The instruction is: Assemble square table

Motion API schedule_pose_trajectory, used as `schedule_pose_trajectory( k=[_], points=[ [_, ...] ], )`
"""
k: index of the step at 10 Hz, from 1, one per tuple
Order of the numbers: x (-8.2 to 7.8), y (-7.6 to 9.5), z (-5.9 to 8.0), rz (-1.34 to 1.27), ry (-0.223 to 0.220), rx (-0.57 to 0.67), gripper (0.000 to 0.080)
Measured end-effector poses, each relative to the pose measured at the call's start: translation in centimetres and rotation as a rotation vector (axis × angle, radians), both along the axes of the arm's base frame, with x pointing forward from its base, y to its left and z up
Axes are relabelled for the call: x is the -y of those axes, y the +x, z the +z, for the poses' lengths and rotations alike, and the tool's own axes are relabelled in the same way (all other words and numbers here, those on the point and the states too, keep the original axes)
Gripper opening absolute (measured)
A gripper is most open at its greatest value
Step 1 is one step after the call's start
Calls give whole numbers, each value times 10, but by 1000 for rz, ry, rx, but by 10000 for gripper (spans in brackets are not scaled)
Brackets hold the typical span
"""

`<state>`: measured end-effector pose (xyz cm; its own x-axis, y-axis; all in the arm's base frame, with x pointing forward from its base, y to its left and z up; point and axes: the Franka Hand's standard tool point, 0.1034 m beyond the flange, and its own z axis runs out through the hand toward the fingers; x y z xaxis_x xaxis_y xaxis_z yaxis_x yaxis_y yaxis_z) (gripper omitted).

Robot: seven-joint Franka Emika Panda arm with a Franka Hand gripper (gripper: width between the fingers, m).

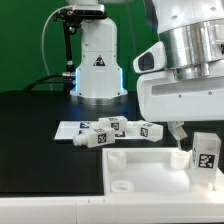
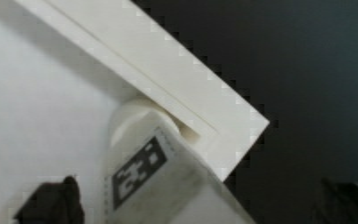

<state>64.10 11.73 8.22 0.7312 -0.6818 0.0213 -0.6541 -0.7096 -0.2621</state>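
We see the square slab (image 1: 140, 165) (image 2: 51, 90) lying flat on the black table (image 1: 30, 120), directly beneath the pincer (image 2: 197, 205), with 1 of its corners reaching under the fingers. A round hole (image 1: 121, 185) shows in another corner, well away from the pincer toward the exterior view's left. 1 leg (image 1: 207, 155) (image 2: 149, 170) stands at the slab's corner under the pincer, its black-and-white tag facing out and its end pressed against the raised rim there. In the wrist view the leg sits between the 2 dark fingers (image 2: 51, 200), and those fingers are spread wide, with a gap on each side, so the pincer grips nothing. The remaining legs (image 1: 118, 128) lie in a loose cluster on the table beyond the slab, well apart from the pincer toward the exterior view's left, with the marker board (image 1: 68, 130) beneath that cluster. Behind them rises the arm's white base (image 1: 98, 65), farther still from the pincer.
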Motion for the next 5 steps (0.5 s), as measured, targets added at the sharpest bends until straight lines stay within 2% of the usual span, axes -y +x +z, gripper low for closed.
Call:
schedule_pose_trajectory(
  k=[1, 2, 3, 4, 5],
  points=[
    [-1, 2, 0, 235, -67, 8, 649],
    [-6, 5, 0, 290, -79, -9, 649],
    [-5, 6, 0, 257, -71, -6, 525],
    [-5, 6, -1, 260, -72, -6, 525],
    [-4, 5, -1, 246, -69, -11, 386]
  ],
)
